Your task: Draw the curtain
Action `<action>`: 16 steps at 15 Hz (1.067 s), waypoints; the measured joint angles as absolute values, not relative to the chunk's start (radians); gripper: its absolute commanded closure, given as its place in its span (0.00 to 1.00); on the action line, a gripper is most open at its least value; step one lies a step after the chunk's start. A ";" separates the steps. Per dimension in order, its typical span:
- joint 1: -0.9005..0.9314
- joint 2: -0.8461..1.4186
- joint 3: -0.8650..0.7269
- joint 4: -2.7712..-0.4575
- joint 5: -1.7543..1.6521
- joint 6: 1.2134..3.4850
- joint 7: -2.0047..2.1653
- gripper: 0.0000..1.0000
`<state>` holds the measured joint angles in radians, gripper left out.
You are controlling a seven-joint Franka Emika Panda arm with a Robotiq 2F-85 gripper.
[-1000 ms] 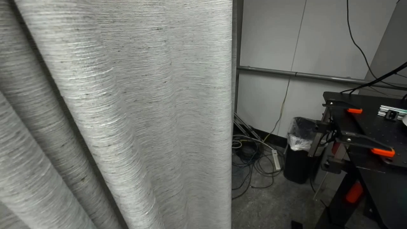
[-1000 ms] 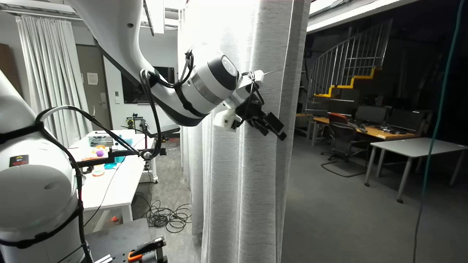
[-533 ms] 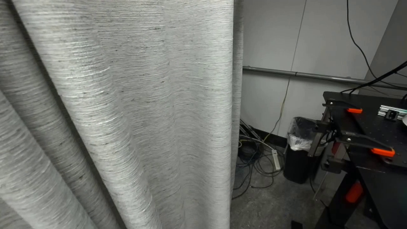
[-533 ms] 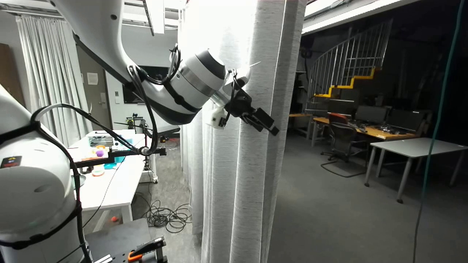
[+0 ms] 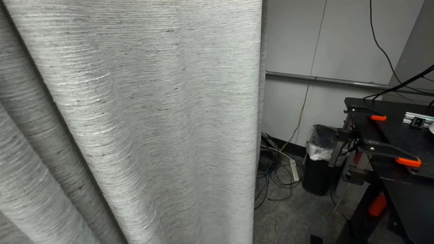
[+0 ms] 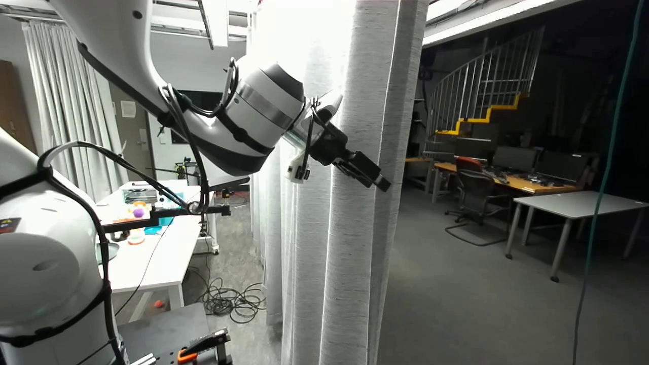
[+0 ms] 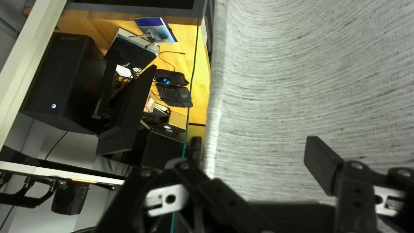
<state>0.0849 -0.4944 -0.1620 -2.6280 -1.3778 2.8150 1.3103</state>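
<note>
the curtain [image 5: 190,112] hangs in both exterior views — a grey-white weave, finely streaked crosswise, in deep vertical folds. beside it slants the smooth white arm [image 6: 124,50], banded in dull metal. the black, angular gripper [image 7: 255,150] has its fingers [image 7: 318,161] well apart — the curtain's rounded edge lies between them; i cannot tell whether either touches it. the arm's label [image 6: 9,225] is too small to read.
</note>
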 measured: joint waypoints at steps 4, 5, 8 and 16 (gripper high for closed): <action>0.065 -0.519 -0.161 -2.646 -1.402 2.802 1.314 0.79; 0.060 -0.524 -0.161 -2.651 -1.406 2.801 1.314 0.88; 0.047 -0.540 -0.161 -2.666 -1.410 2.801 1.314 1.00; -0.002 -0.574 -0.174 -2.703 -1.410 2.801 1.314 0.99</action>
<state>-0.0025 -0.5741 -0.1743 -2.7028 -1.4103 2.8012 1.3138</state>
